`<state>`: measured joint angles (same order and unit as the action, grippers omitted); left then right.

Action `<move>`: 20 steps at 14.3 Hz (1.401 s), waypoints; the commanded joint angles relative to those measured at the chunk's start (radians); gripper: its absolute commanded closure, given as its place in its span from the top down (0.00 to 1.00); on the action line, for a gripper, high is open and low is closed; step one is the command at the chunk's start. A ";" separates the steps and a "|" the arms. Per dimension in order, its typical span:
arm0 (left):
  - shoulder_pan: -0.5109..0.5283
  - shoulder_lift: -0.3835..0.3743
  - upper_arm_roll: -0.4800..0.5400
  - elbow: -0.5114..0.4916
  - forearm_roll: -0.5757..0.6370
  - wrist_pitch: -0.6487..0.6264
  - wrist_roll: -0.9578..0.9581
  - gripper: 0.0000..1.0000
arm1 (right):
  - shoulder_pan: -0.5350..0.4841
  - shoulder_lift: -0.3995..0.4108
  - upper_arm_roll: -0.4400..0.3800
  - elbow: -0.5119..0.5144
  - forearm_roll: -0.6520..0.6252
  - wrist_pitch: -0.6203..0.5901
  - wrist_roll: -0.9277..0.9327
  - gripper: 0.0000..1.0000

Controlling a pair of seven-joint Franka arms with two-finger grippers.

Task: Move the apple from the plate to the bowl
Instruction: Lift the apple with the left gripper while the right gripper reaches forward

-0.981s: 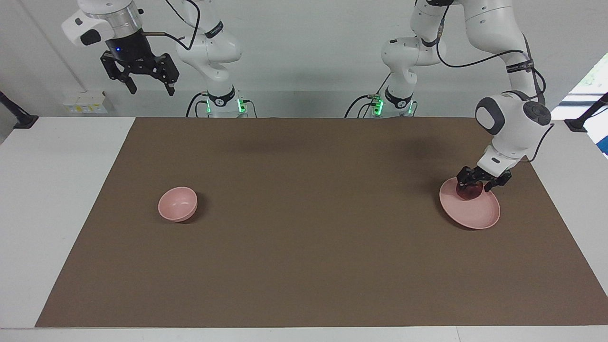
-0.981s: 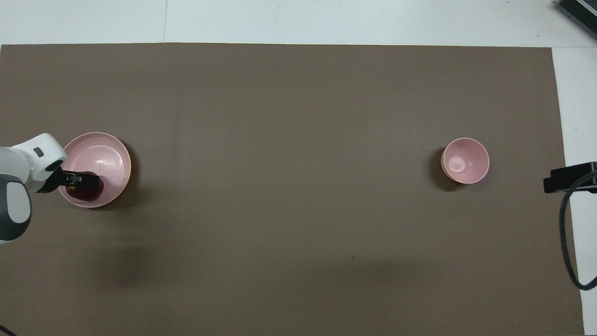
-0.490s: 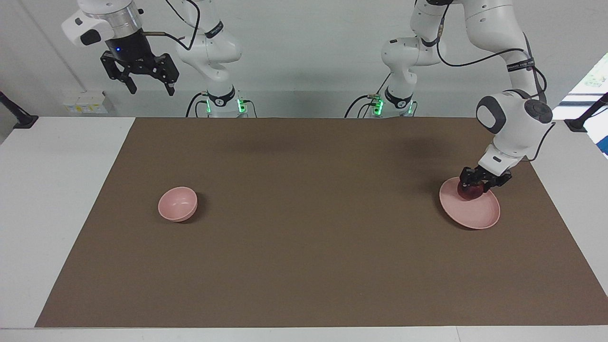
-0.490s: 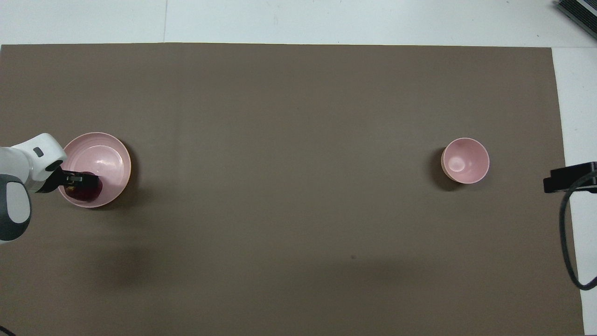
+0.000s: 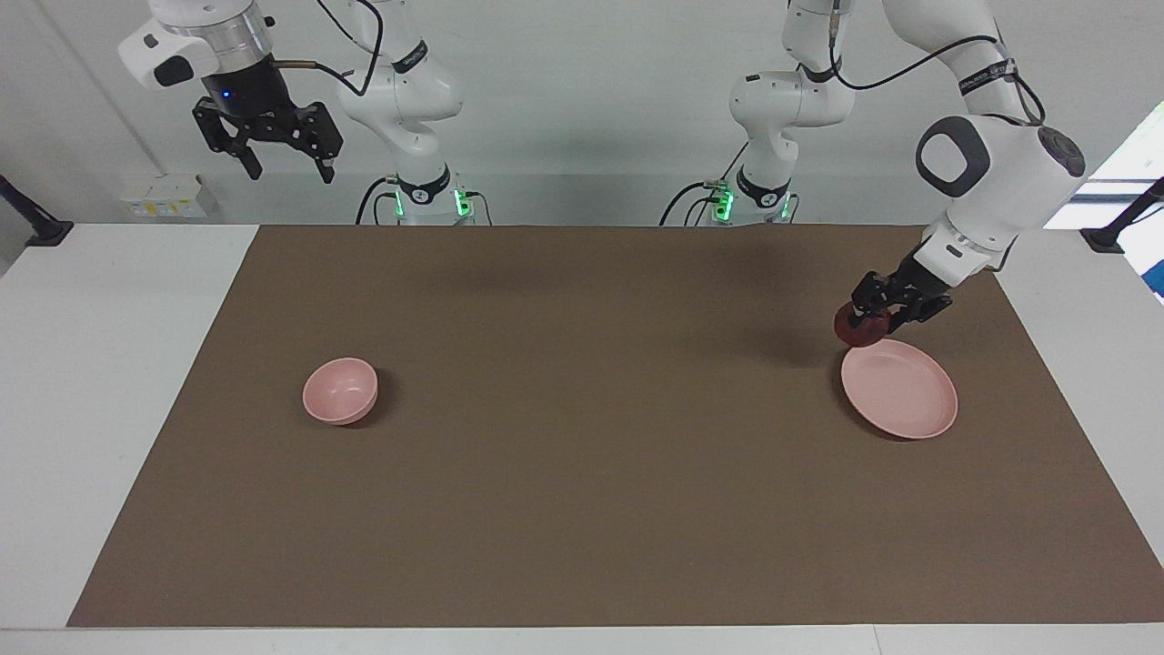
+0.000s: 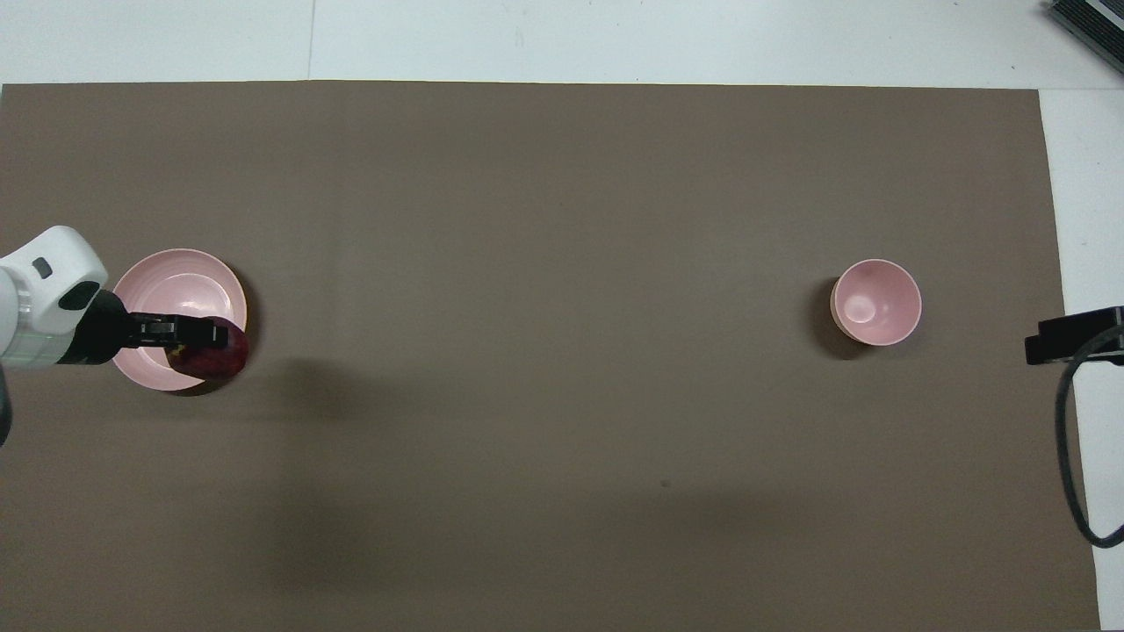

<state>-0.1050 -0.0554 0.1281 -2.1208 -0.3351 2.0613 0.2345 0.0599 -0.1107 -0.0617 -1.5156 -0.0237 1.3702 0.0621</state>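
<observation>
Facing view: my left gripper [image 5: 875, 318] is clamping the apple [image 5: 862, 328] over the plate's [image 5: 905, 405] edge. The bowl [image 5: 340, 391] is sitting well apart, toward the right arm's end. My right gripper [image 5: 284, 162] is waiting with fingers apart.

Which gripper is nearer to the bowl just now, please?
Right. The right gripper waits open, raised at the bowl's end of the table; the left gripper holds the apple over the plate.
</observation>
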 commanded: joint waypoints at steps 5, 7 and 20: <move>-0.273 0.000 0.007 -0.008 -0.257 0.169 -0.334 0.00 | 0.006 -0.040 0.013 -0.070 0.067 -0.003 -0.019 1.00; -0.349 0.002 0.005 -0.010 -0.332 0.233 -0.395 0.00 | 0.006 -0.040 0.013 -0.148 0.096 0.068 0.019 1.00; -0.616 0.009 -0.179 -0.013 -0.762 0.821 -0.554 0.00 | 0.149 0.078 0.013 -0.259 0.407 0.463 0.700 1.00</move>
<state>-0.7069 -0.0382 -0.0254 -2.1270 -1.0502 2.8205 -0.3131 0.2187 -0.0359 -0.0503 -1.7735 0.3290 1.7980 0.7142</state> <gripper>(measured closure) 0.335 0.000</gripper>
